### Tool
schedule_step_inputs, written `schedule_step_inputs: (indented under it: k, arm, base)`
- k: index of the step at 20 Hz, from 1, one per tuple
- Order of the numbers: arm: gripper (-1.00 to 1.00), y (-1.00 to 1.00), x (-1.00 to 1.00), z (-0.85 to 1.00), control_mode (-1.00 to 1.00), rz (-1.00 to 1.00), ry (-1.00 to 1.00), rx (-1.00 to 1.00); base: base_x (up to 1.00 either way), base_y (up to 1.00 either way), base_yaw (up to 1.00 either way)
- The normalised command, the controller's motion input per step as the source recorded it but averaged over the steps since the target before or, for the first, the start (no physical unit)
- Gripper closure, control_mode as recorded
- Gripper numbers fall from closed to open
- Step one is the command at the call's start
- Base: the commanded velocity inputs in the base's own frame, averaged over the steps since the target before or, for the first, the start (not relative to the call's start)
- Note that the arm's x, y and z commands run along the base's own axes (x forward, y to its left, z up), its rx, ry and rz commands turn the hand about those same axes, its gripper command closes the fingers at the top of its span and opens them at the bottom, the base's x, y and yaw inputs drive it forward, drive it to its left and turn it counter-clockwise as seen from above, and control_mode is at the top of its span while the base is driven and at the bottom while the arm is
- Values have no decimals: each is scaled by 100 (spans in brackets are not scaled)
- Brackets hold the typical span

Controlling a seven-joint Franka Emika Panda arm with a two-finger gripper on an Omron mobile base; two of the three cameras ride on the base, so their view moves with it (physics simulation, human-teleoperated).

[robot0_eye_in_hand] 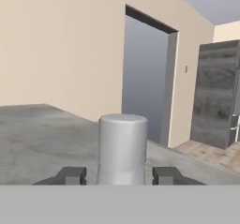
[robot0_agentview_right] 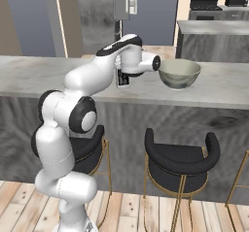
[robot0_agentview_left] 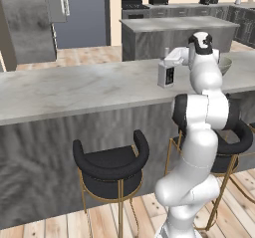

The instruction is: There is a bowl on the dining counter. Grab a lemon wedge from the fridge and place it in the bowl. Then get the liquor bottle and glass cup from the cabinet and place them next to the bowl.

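From the left base view, my arm rises at the lower right and bends over the dining counter, where the liquor bottle stands upright on the marbled top, its black label facing the camera. My gripper sits at the bottle's neck, level with the cap, and just beyond my upper arm a sliver of the bowl shows on the same counter, near the bottle but apart from it. Two black stools with gold legs stand along the counter's wood-grain front, and a shorter grey island lies farther back. From the right base view, my arm comes up at the lower left and reaches across; the bottle is mostly hidden behind my wrist, with only its dark label peeking out below, and the bowl rests upright on the counter just to the side of my hand, not touching it. Through the hand view, the bottle's pale cap stands upright between my two dark fingertips, and I see open space on either side of it, so my gripper is parted around the neck without pressing on it. Behind the cap the grey countertop stretches away toward a beige wall and a doorway.
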Motion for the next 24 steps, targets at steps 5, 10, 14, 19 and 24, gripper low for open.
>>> schedule_step_inputs:
  k: [5,10,14,19,24]
  arm:
    - [-100,0,-32,51,-100,-1,-6,-3]
    - [-100,-1,-49,85,-100,-3,-16,-4]
    - [-100,7,-83,76,-100,-3,-21,-4]
    - [-100,67,-100,29,-100,-1,-23,-8]
    - [-100,100,-100,0,-100,-5,-10,-9]
  base:
    - [0,0,0]
    - [0,0,0]
    - [0,0,0]
    - [0,0,0]
    - [0,0,0]
